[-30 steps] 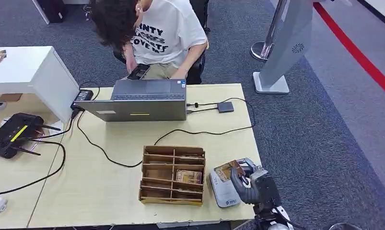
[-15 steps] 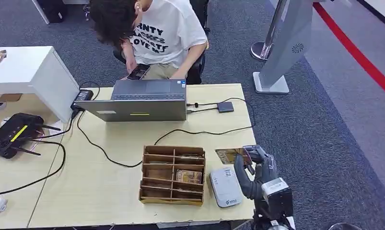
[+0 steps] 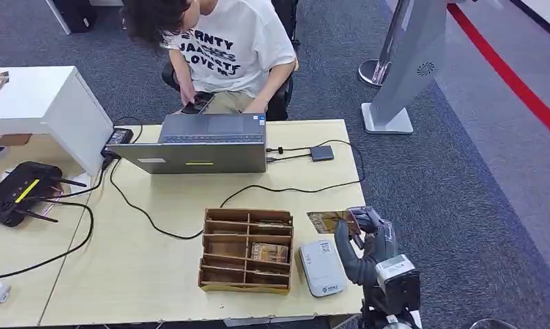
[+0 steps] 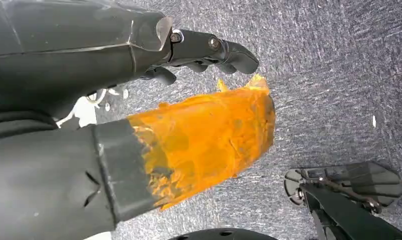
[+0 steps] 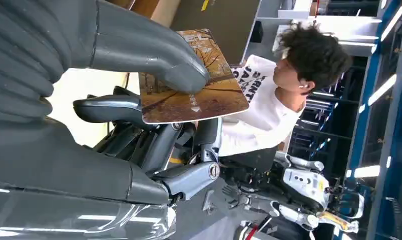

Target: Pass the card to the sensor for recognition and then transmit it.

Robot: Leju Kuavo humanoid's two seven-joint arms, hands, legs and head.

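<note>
There, on the pale wooden bench (image 3: 155, 274), a brown cardboard divider box (image 3: 246, 250) sat left of the white rounded card sensor (image 3: 322, 267). Beyond the sensor, the right robot hand (image 3: 363, 240) pinched the autumn-picture card (image 3: 329, 221). The left robot hand (image 4: 209, 50) hung above grey carpet, fingers curled on nothing.

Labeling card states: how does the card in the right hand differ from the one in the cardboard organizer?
The held card is pinched in the right hand, raised off the table beyond the white reader; the stored card lies in a compartment of the organizer. The held card shows most of its face in the right wrist view, while the stored card is partly hidden by dividers. Both look brownish with printed pictures.
</note>
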